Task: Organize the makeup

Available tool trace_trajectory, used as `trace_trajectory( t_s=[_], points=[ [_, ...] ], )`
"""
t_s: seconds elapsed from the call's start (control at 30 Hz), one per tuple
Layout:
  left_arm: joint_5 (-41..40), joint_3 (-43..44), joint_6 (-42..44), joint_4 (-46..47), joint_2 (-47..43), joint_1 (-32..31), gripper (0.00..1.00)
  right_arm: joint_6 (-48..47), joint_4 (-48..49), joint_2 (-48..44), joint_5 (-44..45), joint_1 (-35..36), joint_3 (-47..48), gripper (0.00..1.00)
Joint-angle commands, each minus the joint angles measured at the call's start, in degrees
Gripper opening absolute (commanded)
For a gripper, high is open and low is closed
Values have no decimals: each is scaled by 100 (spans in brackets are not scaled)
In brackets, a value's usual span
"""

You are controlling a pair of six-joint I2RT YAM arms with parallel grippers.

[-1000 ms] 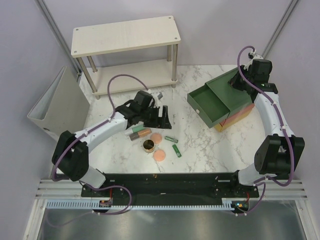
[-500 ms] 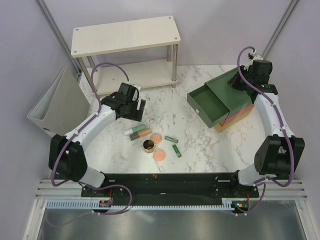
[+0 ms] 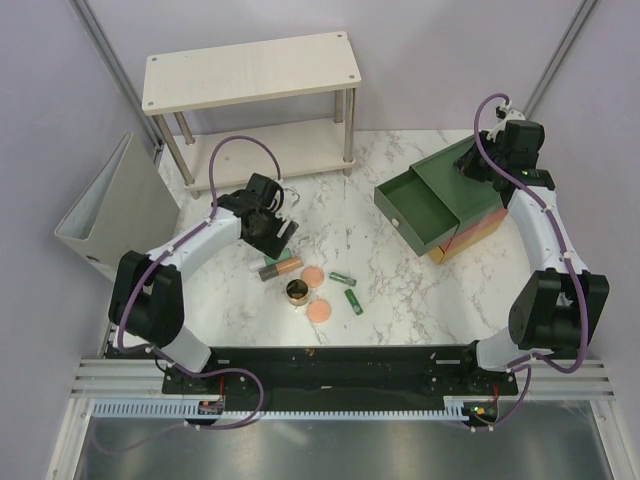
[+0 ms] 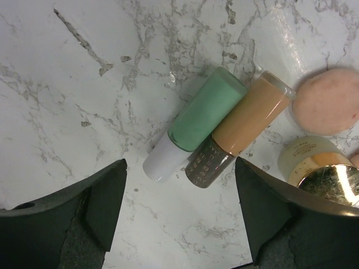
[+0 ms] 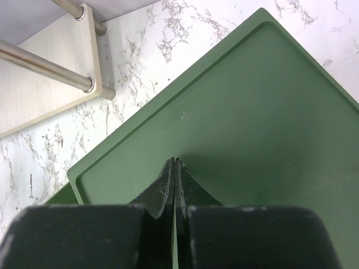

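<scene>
Nearest my bases, on the white marble table (image 3: 400,290): 1 peach-pink disc (image 3: 320,312), with the dark gold-rimmed round jar (image 3: 297,291) just behind it. Right of those lie 1 short dark green tube (image 3: 354,300) and, a bit further back, a 2nd short dark green tube (image 3: 343,278), not touching each other. The 2nd peach-pink disc (image 3: 313,275) sits just behind the jar.

Next back are the grey-capped orange tube (image 4: 252,120) and the mint-green tube with white cap (image 4: 207,109), side by side and touching. Left gripper (image 4: 179,190) hangs over that pair, fingers spread wide, nothing in them.

Further back on the right: green-red-yellow drawer box (image 3: 450,185), green top drawer (image 3: 415,208) pulled out. Right gripper (image 5: 174,162) is over the box's green top, fingers pressed together on nothing.

Progress, my read: close to 0. All 7 pieces are loose on the marble and I see none in the drawer. The open drawer is the only prep done. That leaves 7 picks, and the tube pair looks like the 1st.

Can't see:
- The mint tube is under my left wrist in the top view.
- Jar and disc are cut off at the left wrist view's edge.
- Can't tell whether my right fingertips touch the box top.
- Red and yellow drawers are mostly hidden.
</scene>
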Motion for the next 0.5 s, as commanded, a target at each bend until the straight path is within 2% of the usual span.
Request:
trace_trajectory(
  t_s=[0.0,0.47],
  points=[
    [404,-30,356,13,202,-10,83,-62,-1304,471,22,51,-395,0],
    [-167,76,259,197,923,-10,77,-88,-1295,489,13,51,-404,0]
  ],
)
